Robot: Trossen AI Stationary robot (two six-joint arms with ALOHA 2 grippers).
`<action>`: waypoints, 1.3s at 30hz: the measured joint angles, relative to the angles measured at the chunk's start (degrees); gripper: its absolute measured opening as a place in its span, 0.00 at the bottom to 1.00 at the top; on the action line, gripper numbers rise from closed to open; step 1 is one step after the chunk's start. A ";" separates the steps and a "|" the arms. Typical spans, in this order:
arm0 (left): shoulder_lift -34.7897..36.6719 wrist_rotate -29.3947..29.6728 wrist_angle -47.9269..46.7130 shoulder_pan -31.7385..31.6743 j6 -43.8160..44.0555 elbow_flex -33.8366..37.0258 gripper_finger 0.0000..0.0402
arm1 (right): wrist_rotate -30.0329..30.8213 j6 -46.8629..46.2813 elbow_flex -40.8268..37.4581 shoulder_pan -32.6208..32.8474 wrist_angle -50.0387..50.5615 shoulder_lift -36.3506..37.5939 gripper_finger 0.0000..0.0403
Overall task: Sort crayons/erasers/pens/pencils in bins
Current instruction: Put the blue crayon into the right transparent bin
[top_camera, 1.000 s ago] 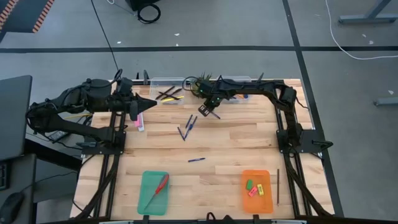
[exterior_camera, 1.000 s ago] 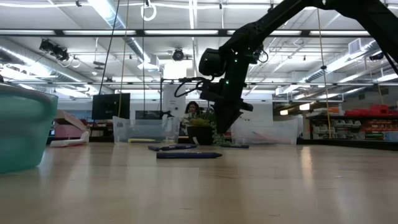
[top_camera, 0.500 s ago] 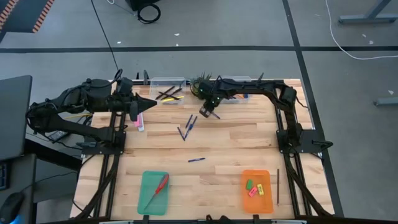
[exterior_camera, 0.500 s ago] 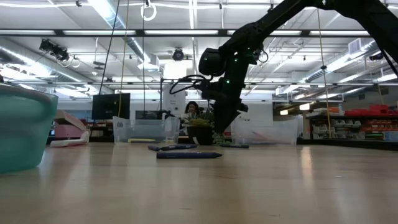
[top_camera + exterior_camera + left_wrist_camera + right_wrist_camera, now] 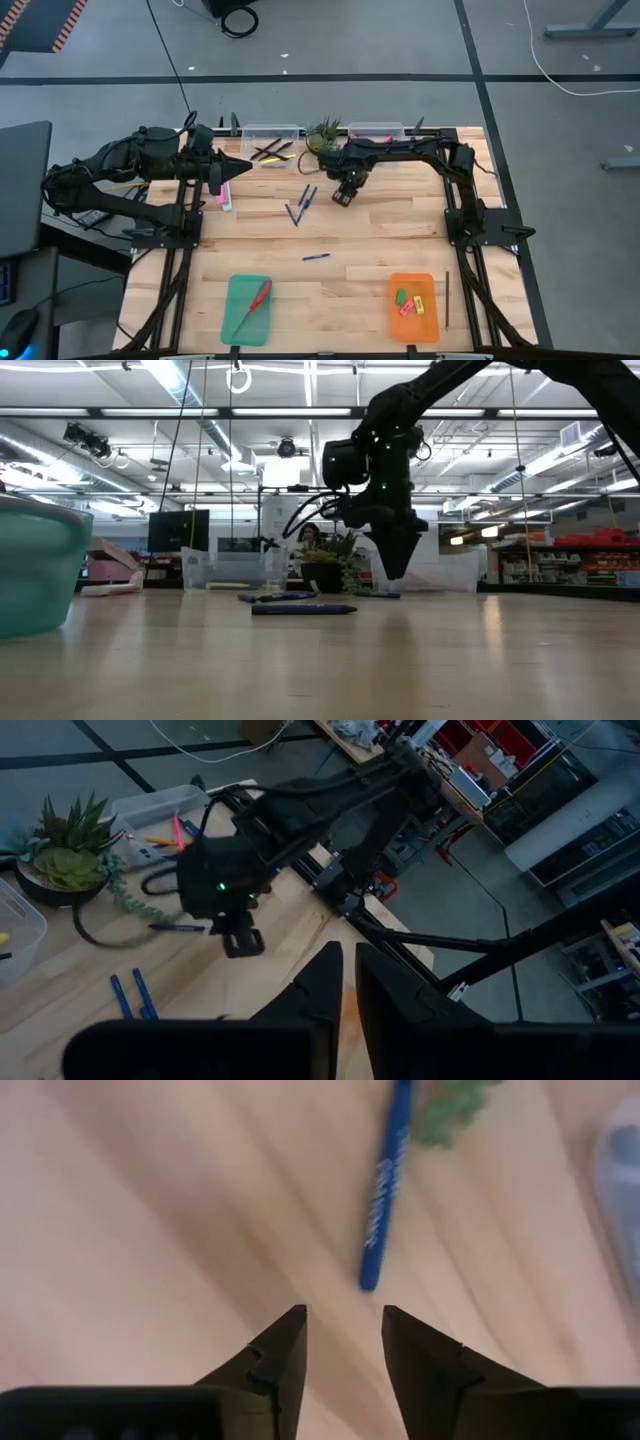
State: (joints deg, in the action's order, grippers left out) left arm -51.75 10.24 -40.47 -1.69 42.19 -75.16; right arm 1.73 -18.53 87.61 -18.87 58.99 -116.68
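Waiting at the table's left edge, left gripper (image 5: 243,166) has its fingers near together, holding nothing. Pencils (image 5: 268,151) sit in a clear bin (image 5: 248,133); erasers (image 5: 410,302) in the orange tray (image 5: 393,318). Blue pens (image 5: 305,198) lie loose mid-table, mostly unsorted. Right gripper (image 5: 343,197), fingers apart and empty, hovers over one pen (image 5: 382,1193).

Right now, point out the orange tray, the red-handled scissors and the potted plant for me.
orange tray (image 5: 425,319): high view, on its bare floor near the right wall.
red-handled scissors (image 5: 259,297): high view, on the red handle, inside the teal tray.
potted plant (image 5: 322,134): high view, on its green leaves.
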 joint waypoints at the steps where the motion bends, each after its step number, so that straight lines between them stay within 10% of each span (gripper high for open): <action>1: 0.00 0.02 0.00 0.00 0.00 0.00 0.10 | -0.54 -1.65 0.00 -0.54 -0.55 0.00 0.35; 24: 0.02 0.00 0.63 0.00 2.32 0.01 0.12 | 0.30 -4.02 -0.07 -2.59 -6.92 -4.13 0.32; 39: 0.01 0.00 1.11 0.00 2.60 0.00 0.12 | 1.21 2.44 -0.39 -0.09 -2.57 -5.25 0.10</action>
State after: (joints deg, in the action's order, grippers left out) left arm -51.74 10.24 -39.36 -1.69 44.80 -75.16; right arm 2.94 -16.09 87.23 -18.96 56.41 -121.93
